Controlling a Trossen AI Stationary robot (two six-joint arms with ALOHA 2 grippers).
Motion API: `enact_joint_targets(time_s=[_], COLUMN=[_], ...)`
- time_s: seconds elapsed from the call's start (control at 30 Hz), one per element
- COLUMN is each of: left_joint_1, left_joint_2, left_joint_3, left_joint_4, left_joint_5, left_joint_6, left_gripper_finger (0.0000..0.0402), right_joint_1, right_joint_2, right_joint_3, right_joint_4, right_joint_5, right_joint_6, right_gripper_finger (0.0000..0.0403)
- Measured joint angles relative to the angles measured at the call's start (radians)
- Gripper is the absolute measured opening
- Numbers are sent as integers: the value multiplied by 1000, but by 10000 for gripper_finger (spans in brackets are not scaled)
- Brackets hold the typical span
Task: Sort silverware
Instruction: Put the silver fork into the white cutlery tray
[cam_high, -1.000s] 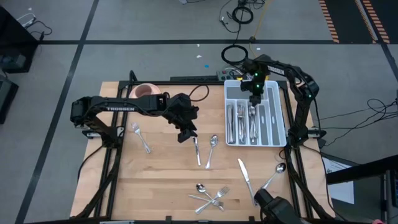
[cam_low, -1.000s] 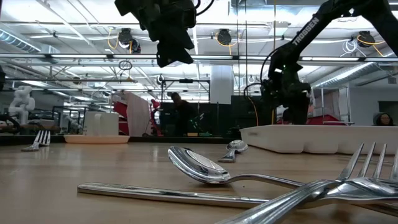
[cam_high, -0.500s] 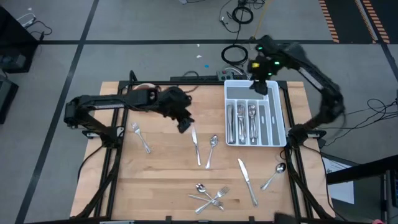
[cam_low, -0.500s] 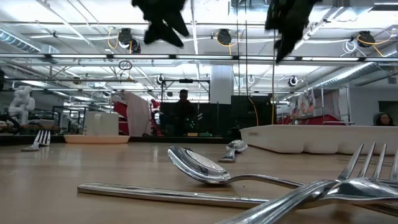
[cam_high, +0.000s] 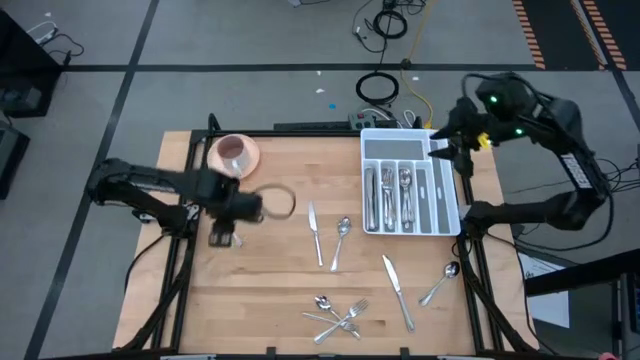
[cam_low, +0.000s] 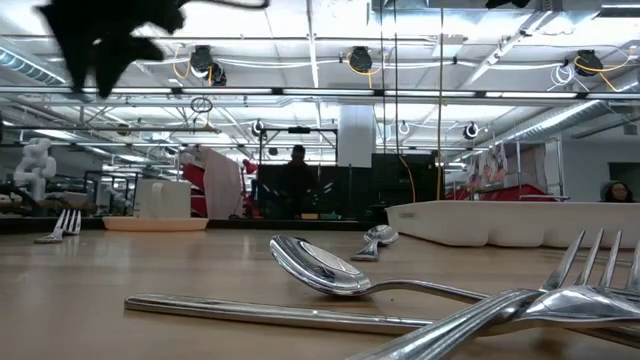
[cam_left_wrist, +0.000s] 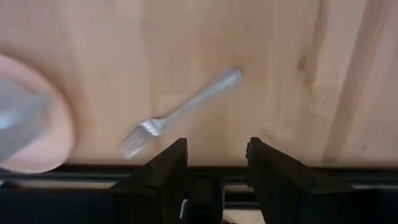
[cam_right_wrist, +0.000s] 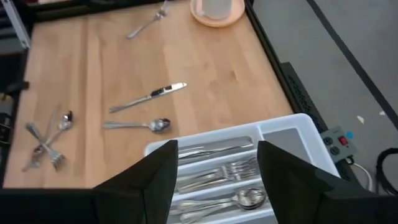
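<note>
Swinging away from the middle, the left gripper (cam_high: 222, 237) is now hovering over the lone fork (cam_left_wrist: 177, 113) at the left edge, fingers apart, empty. The right gripper (cam_high: 452, 150) is backing off the tray (cam_high: 445, 190) at upper right, fingers spread, nothing held. Fork probably goes next; plenty of cutlery (cam_high: 338, 318) is still lying loose at bottom centre.

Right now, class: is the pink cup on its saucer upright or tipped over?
Upright: the pink cup shows its round open mouth straight up, centred on its saucer.
</note>
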Motion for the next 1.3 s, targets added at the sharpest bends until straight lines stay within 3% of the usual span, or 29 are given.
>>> enact_joint_targets(time_s=[0.1,0.17,0.23,0.3,0.43,0.67,0.8,1.0,1.3], left_joint_1=[-68,-92,-87,-62,-15,23,44,92,193], left_joint_2=[-20,-24,-24,-25,-30,-35,-39,-40,-49], left_joint_3=[-146,-243,-326,-399,-516,-584,-580,-600,-748], left_joint_4=[122,227,292,327,360,444,478,474,704], left_joint_5=[29,0,-68,-108,-79,-73,-144,-149,-119], left_joint_6=[-23,-121,-325,-622,-1219,-1744,-1844,-1860,-1853], left_gripper_finger=[171,171,171,171,171,171,171,171,171], right_joint_1=[18,24,26,26,26,26,26,26,26], right_joint_2=[-24,-30,-30,-28,-18,1,11,16,16], right_joint_3=[0,0,0,0,0,0,-1,-1,-1], right_joint_4=[1,1,1,1,2,3,3,3,3], right_joint_5=[2,8,10,10,10,5,4,1,0], right_joint_6=[41,70,102,130,159,176,173,169,148], right_gripper_finger=[213,213,213,213,213,213,213,213,212])
